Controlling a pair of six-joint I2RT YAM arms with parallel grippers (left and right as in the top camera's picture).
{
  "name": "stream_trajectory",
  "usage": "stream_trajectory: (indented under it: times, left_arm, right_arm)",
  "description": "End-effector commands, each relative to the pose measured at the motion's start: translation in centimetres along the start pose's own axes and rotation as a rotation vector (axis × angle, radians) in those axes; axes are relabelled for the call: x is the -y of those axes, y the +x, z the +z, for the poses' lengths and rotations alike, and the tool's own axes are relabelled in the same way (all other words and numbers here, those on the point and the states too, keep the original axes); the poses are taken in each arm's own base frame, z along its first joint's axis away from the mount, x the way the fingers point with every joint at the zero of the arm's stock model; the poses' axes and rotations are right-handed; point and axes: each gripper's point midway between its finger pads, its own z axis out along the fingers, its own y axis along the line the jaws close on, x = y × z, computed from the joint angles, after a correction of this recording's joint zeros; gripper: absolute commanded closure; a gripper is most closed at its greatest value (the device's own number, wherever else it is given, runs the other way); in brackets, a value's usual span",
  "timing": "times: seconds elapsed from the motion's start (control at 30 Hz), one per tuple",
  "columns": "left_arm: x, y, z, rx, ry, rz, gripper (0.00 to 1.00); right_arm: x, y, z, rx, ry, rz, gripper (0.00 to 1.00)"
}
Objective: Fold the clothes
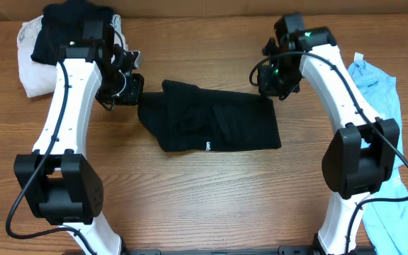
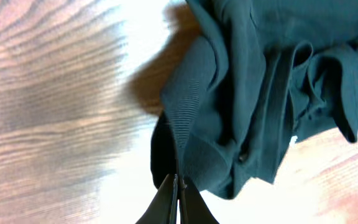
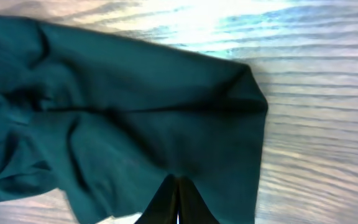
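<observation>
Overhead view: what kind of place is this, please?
Probably a robotics lab bench for folding practice: a wooden table, two robot arms at a black garment, spare clothes waiting at the sides.

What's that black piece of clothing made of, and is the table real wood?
The black garment looks like soft matte knit, probably cotton jersey: it creases limply, and the left wrist view shows a ribbed band. The table shows wood grain with a light sheen; solid wood or laminate, unclear.
</observation>
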Motion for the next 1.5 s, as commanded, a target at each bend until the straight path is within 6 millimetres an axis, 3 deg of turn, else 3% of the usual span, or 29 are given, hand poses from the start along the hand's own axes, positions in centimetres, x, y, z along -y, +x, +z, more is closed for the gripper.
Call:
stream_trajectory:
  times: [0.0,0.17,0.3,0.43,0.6,0.7,0.73,0.83,0.87,0.97,1.23,1.47]
  left_arm:
    - [0.2,-1.3,-2.6,0.063,-0.042,0.029,0.96]
    - [0.7,-3.2,-6.2,0.156,-0.066,0.050,0.96]
    - [1.7,-3.7,-8.3,0.189,-0.078,0.096,0.96]
    - [3.4,-3.6,-8.1,0.182,-0.069,0.152,0.96]
    - [7.2,-3.6,-7.1,0.177,-0.056,0.258,0.96]
    - [6.8,-3.7,-6.9,0.176,-0.133,0.265,0.96]
    - [6.5,-3.7,-6.8,0.174,-0.148,0.250,0.94]
    - [5.0,-3.2,-6.3,0.148,-0.139,0.191,0.44]
    - [4.4,-3.0,-6.1,0.136,-0.138,0.175,0.29]
    - [2.1,-1.8,-4.5,0.076,-0.145,0.122,0.11]
    - [-1.7,1.5,2.7,-0.042,-0.141,0.053,0.07]
    - [-3.1,1.4,7.6,0.023,-0.135,0.057,0.03]
  right_arm:
    - [0.3,1.7,2.8,-0.059,-0.024,0.009,0.96]
    - [-0.5,3.3,5.9,-0.090,-0.126,0.021,0.96]
    - [-0.1,3.6,7.5,-0.078,-0.129,0.062,0.96]
    - [-0.5,3.7,8.5,-0.067,-0.174,0.064,0.96]
    - [-0.5,3.9,8.7,-0.072,-0.179,0.082,0.96]
    - [-0.5,4.1,8.7,-0.077,-0.178,0.084,0.96]
    - [-0.5,4.1,8.7,-0.081,-0.178,0.085,0.96]
    - [-0.5,4.3,8.7,-0.087,-0.176,0.087,0.96]
    - [-0.5,4.3,8.7,-0.088,-0.176,0.088,0.96]
    - [-0.5,4.3,8.7,-0.088,-0.177,0.088,0.94]
    - [-0.4,4.4,8.7,-0.091,-0.174,0.089,0.93]
    - [-0.4,4.8,8.7,-0.107,-0.171,0.095,0.92]
